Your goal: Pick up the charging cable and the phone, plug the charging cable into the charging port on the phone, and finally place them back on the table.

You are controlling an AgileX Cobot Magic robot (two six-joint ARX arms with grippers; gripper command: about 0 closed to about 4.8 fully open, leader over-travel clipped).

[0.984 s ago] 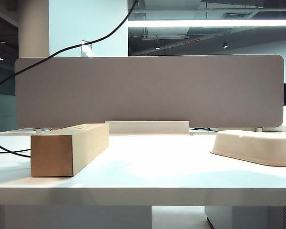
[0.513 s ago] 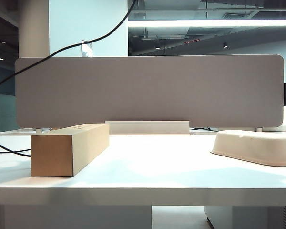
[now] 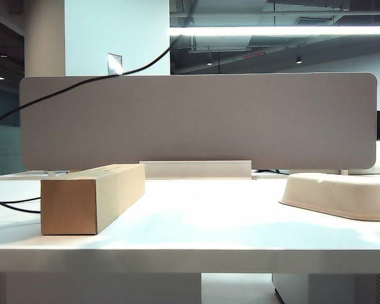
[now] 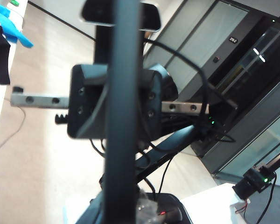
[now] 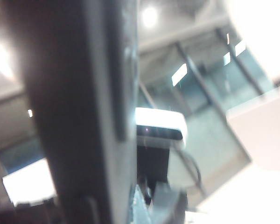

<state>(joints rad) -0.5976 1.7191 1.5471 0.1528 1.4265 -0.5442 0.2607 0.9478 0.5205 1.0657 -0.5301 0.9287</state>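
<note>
White table (image 3: 202, 237), one box (image 3: 92, 197), one tray (image 3: 342, 195); both grippers outside exterior view.

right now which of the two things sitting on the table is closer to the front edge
The brown cardboard box on the left of the table. Its near end reaches further forward than the pale tray at the right.

I worked in an open-plan office: a white desk (image 3: 196, 221) backed by a grey fabric divider panel (image 3: 198, 121) filled the middle of the frame, long strip lights (image 3: 278, 30) and exposed ceiling ducts ran across the upper right, and glass partitions stood at far left.
</note>
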